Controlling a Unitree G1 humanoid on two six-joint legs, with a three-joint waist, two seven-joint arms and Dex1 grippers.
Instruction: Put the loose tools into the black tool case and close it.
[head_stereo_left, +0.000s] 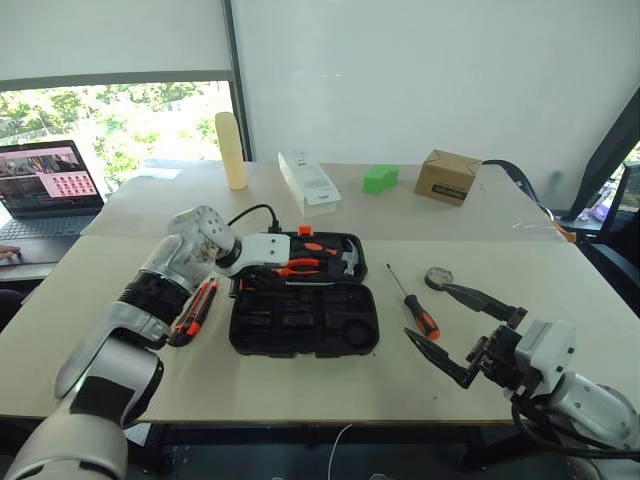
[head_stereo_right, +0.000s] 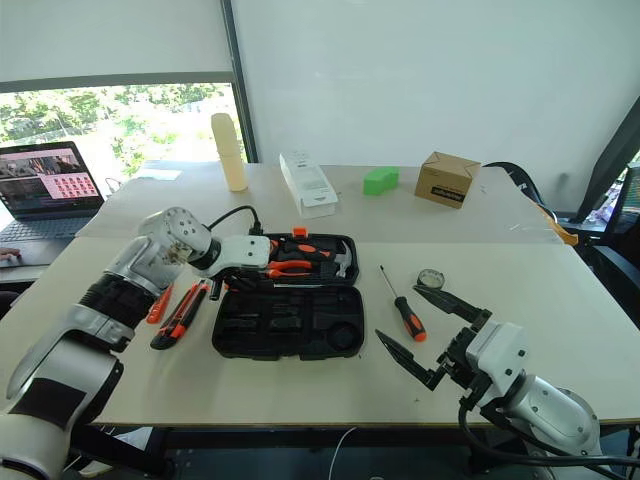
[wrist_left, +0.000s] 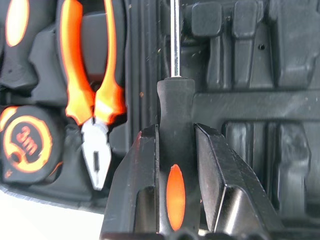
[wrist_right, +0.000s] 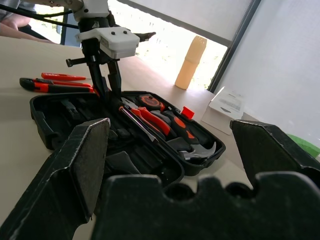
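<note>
The left gripper (wrist_left: 175, 165), clamped on the black-and-orange-handled screwdriver (wrist_left: 174, 100), should lay it level along the open black moulded-plastic tool case's (head_stereo_left: 300, 325) hinge-side slot while the right gripper (head_stereo_left: 470, 335), gaping empty at four o'clock, waits

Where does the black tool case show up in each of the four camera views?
Left eye view: the black tool case lies open at the centre of the table.
Right eye view: open, just left of centre.
Left wrist view: close up, its moulded slots as the background.
Right wrist view: seen from the side, open.
Shared landmark: the orange-handled pliers lying in the case.
</note>
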